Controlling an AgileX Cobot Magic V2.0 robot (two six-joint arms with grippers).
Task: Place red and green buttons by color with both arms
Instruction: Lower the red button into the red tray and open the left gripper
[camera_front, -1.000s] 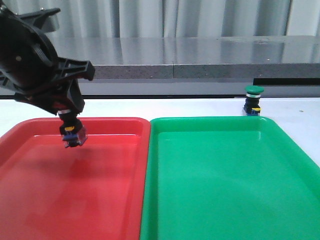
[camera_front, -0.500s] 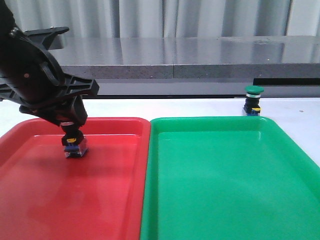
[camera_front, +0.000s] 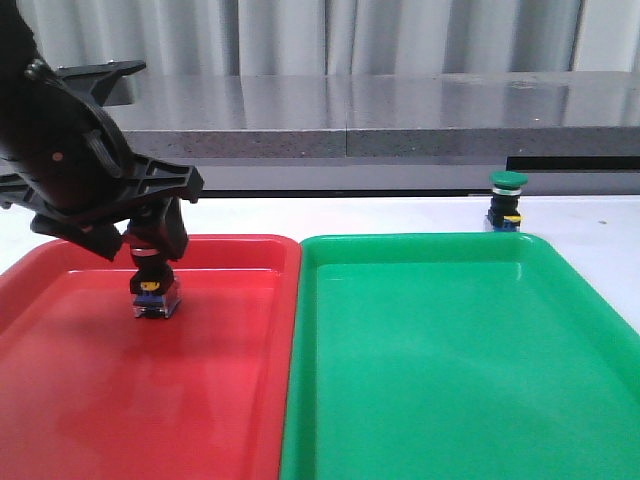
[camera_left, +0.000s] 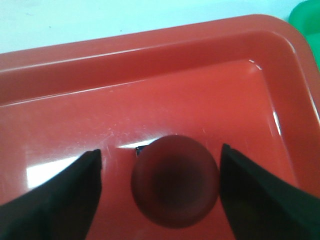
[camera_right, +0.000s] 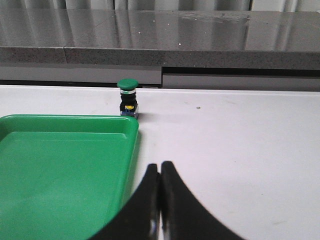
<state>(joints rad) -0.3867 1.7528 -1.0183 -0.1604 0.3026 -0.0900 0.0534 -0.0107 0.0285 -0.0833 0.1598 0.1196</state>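
The red button (camera_front: 155, 294) stands upright on the floor of the red tray (camera_front: 60, 400), near its far left. My left gripper (camera_front: 155, 248) is right over it. In the left wrist view the button's red cap (camera_left: 175, 187) lies between the two black fingers (camera_left: 65, 195), with a gap on its left side only, so the left gripper (camera_left: 160, 150) is open. The green button (camera_front: 508, 200) stands on the white table just behind the green tray (camera_front: 420, 240). It also shows in the right wrist view (camera_right: 127, 97). My right gripper (camera_right: 160, 165) is shut and empty over the table, beside the green tray's (camera_right: 65, 120) edge.
The two trays lie side by side and fill the near table. A grey ledge (camera_front: 400, 140) runs along the back of the table. White table (camera_right: 240, 150) shows to the right of the green tray.
My left gripper has come down and slightly right with the red button. The button went from hanging above the red tray to standing on its floor. The green button has not moved.
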